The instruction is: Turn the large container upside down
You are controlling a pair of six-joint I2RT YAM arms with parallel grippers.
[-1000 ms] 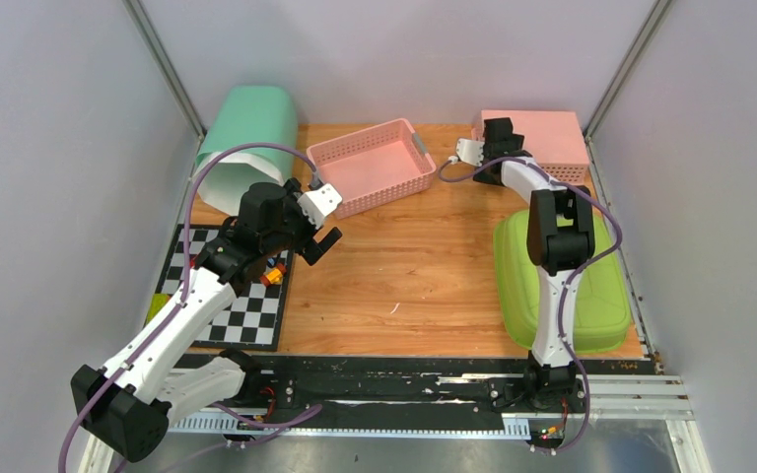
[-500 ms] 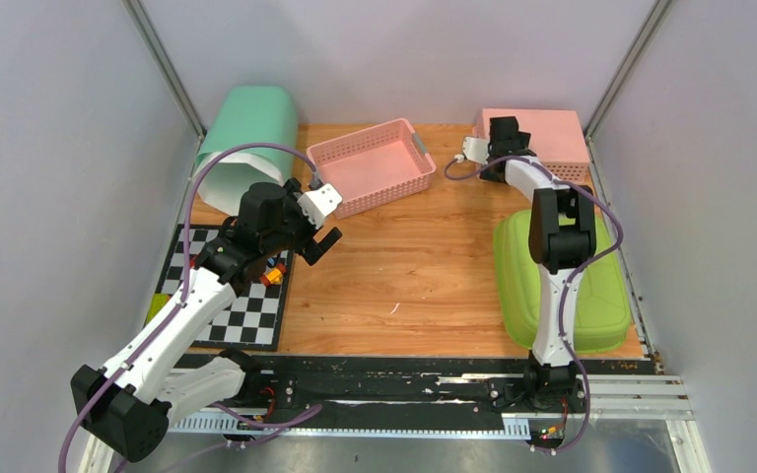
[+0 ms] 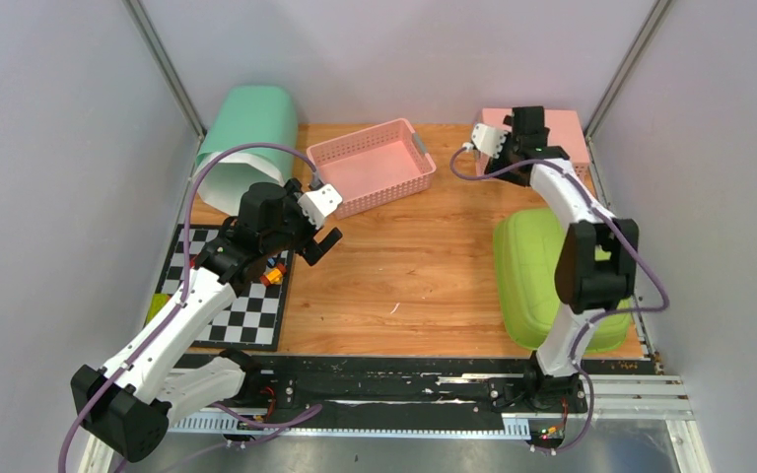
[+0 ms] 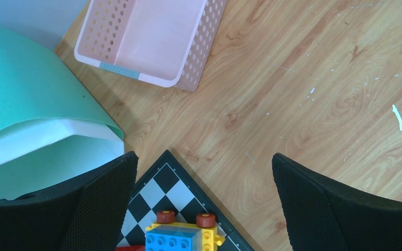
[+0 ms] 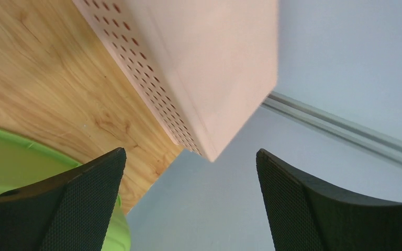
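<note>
on the wooden table [image 3: 414, 266], items in descending size. (a) lime green tub [image 3: 532, 286], near right, partly under the right arm. (b) teal bin [image 3: 246, 128], lying on its side at the far left corner. (c) large container [image 3: 564, 136], pink, at the far right corner against the wall; its solid base faces up and its perforated sides run down to the table, so it is judged already inverted. thin moulded plastic of this kind is likely light, fairly stiff with some flex, and smooth. the rim now lies on the table, so any further hold would suit a short perforated side wall or the base edge. (d) small pink basket [image 3: 375, 168], open side up, far centre. (e) checkerboard mat [image 3: 246, 315], near left. (f) toy bricks [image 4: 180, 238] on the mat. (g) right gripper [image 3: 516, 130], jaws spread wide and empty, hovering at the container's near left corner. (h) left gripper [image 3: 323, 215], jaws fully apart and empty, above the mat's corner.
</note>
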